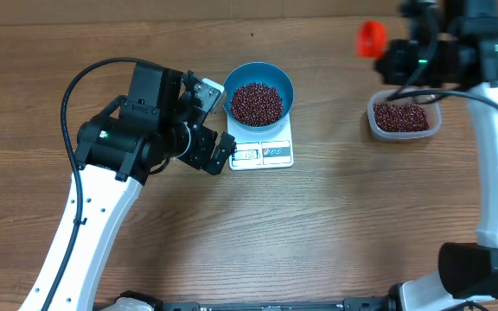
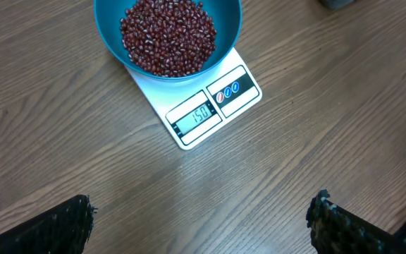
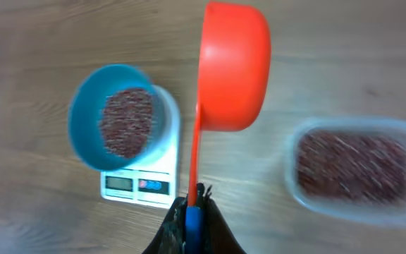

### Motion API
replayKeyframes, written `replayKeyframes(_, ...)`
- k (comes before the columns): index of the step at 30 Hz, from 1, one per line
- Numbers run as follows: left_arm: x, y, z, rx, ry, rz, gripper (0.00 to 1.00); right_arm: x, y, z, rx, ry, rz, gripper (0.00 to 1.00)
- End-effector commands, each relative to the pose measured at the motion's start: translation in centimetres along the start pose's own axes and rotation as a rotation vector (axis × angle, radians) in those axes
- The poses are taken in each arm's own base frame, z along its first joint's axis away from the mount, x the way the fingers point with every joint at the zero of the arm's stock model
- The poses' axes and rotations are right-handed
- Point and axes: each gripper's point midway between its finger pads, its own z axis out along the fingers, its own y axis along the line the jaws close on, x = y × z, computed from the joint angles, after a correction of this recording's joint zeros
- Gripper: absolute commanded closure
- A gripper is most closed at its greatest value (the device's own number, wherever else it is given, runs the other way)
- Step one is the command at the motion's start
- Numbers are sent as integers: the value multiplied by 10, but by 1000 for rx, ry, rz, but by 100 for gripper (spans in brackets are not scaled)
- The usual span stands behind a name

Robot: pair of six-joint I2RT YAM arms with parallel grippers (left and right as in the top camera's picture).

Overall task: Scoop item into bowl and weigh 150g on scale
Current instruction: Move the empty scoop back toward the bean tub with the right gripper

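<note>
The left fingers (image 1: 217, 119) are spread wide and hold nothing. In the left wrist view the left fingers (image 2: 203, 227) show only as two dark tips at the bottom corners, with bare wooden table (image 2: 294, 162) between them. Ahead of these tips, and clear of both, stands the small flat white rectangular kitchen scale (image 2: 210, 106), turned at an angle. Its display reads 150. On the far part of the scale sits the round bright blue bowl (image 2: 168, 35), upright and holding a heap of small dark red-brown oval beans (image 2: 168, 35) that covers its bottom. From overhead, the bowl (image 1: 262, 71) and the scale (image 1: 262, 154) lie just beside the open left fingers, on the side toward the middle of the table (image 1: 318, 225).

The right fingers (image 3: 194, 220) are pressed together, pinching the thin handle of an orange plastic scoop (image 3: 235, 63). The handle runs straight out from the fingertips to the cup. The cup shows its smooth outer side to the wrist camera, so I cannot tell what it holds. Overhead, the right fingers (image 1: 389, 52) and the scoop (image 1: 370, 39) hang near the far edge of the table. Beyond the scoop and to one side of it in the wrist view lies a clear rounded-rectangular plastic tub (image 3: 400, 137) with more of the same beans in it. The bowl on its scale lies to the other side of the handle, well apart from the tub (image 1: 375, 130).
</note>
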Motion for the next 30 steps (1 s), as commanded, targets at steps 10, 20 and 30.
replayKeyframes(10,-6,-3,-6,7,-24,28,0,20,-60,-1,109,50,96,96)
replayKeyframes(20,-6,-3,-6,7,-24,28,0,20,-60,-1,109,50,97,96)
replayKeyframes(30,-6,-3,-6,6,-24,28,0,29,-69,-3,167,89,99,96)
